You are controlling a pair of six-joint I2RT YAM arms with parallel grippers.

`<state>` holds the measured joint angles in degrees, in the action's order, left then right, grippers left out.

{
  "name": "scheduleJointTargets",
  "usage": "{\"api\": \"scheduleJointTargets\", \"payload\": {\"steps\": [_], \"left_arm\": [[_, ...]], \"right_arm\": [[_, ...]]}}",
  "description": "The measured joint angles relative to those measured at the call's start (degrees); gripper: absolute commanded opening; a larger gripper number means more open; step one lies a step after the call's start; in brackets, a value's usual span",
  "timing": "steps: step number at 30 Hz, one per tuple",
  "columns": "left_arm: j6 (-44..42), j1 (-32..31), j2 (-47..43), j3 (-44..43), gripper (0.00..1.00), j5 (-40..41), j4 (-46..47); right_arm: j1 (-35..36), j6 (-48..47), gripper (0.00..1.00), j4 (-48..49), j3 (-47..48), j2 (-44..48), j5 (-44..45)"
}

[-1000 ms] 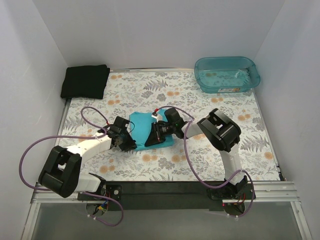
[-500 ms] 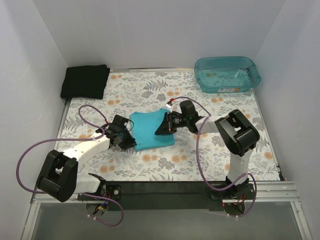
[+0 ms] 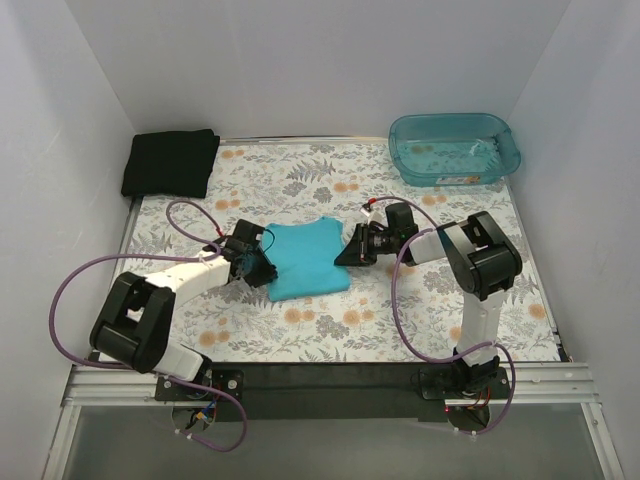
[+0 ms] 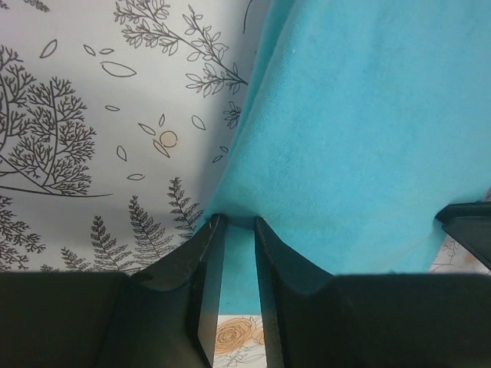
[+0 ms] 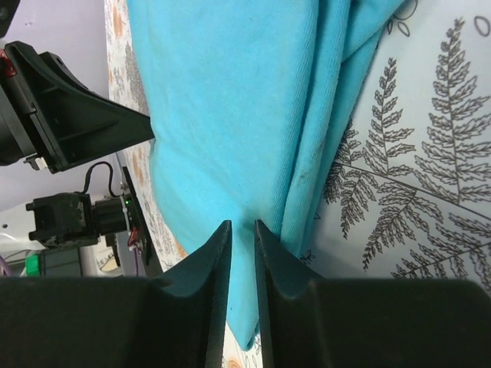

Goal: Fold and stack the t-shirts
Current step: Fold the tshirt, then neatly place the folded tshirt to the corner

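Observation:
The turquoise t-shirt (image 3: 305, 256) lies folded into a rough square in the middle of the table. My left gripper (image 3: 266, 272) is at its left edge, jaws nearly closed with the shirt's edge (image 4: 368, 138) between them (image 4: 239, 222). My right gripper (image 3: 344, 260) is at its right edge, jaws likewise narrow on the layered cloth (image 5: 230, 115) at the fold (image 5: 238, 226). The black t-shirt (image 3: 170, 162) lies folded at the back left corner, away from both grippers.
A translucent teal plastic tub (image 3: 455, 148) stands at the back right. The table has a floral-print cover (image 3: 330, 320) and white walls on three sides. Purple cables loop beside both arms. The left gripper's body shows in the right wrist view (image 5: 69, 115).
My right gripper has drawn back to the right, from over the shirt to its right edge. My left gripper has shifted slightly back. The shirt lies about as wide and flat as before.

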<state>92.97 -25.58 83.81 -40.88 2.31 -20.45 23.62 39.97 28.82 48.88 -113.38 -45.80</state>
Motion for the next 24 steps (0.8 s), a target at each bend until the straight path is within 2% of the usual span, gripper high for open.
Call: {"api": "scheduleJointTargets", "payload": {"steps": [4,9,12,15,18,19,21,24], "left_arm": [[-0.3,0.2,-0.9,0.0,0.29,0.3,-0.2],[-2.3,0.5,-7.2,-0.1,0.39,3.9,-4.0],[-4.3,2.6,-13.3,-0.4,0.48,6.3,-6.0],[-6.2,5.9,-18.2,-0.5,0.62,8.3,-7.1],[-8.1,8.8,-21.0,-0.5,0.71,10.3,-8.6],[-8.5,9.5,-21.5,-0.5,0.73,10.8,-8.9],[-9.5,11.2,-22.6,-0.1,0.77,11.3,-9.2],[-10.3,14.3,-23.6,1.8,0.78,11.3,-9.0]], "right_arm": [[-0.4,-3.0,0.23,-1.5,-0.1,1.0,0.3],[-0.6,-10.6,0.27,-11.1,0.3,6.6,5.2],[-0.2,-15.4,0.32,-18.3,1.7,10.9,9.6],[1.5,-19.9,0.45,-25.1,4.4,14.5,14.7],[6.8,-24.5,0.53,-31.0,8.2,17.0,20.3],[9.2,-25.8,0.59,-32.3,9.3,17.5,22.3],[14.6,-28.2,0.65,-34.8,11.7,17.9,25.9],[23.3,-31.6,0.67,-37.7,15.3,17.5,31.2]]}}
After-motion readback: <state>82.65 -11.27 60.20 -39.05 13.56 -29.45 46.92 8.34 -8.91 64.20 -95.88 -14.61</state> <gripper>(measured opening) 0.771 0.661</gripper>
